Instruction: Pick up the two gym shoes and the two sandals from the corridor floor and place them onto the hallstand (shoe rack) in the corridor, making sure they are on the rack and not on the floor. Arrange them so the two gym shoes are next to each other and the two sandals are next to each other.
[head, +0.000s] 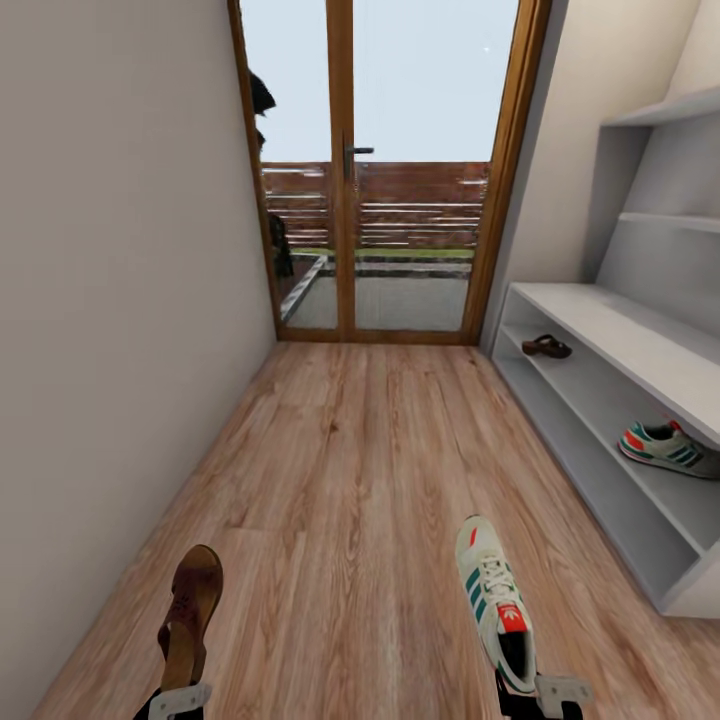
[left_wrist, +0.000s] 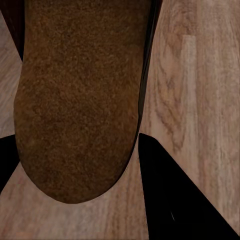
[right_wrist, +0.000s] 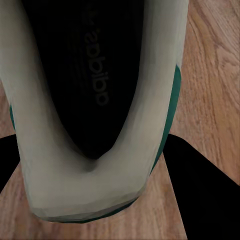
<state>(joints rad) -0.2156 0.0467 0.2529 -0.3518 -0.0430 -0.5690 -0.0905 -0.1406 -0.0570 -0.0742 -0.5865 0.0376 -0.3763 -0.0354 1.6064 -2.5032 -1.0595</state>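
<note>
left hand grips a sandal, right hand a gym shoe (both above the floor)

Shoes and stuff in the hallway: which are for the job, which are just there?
For the job:
brown leather sandal, left pincer
white green-striped sneaker, right pincer
shelved sandal
shelved sneaker
pale grey hallstand

Just there:
wooden glass door

Brown sandal, suede-textured insole. White sneaker with green stripes, red-orange tongue tag, black inside. Light brown wood-grain floor. Pale grey rack. Door framed in brown wood.
</note>
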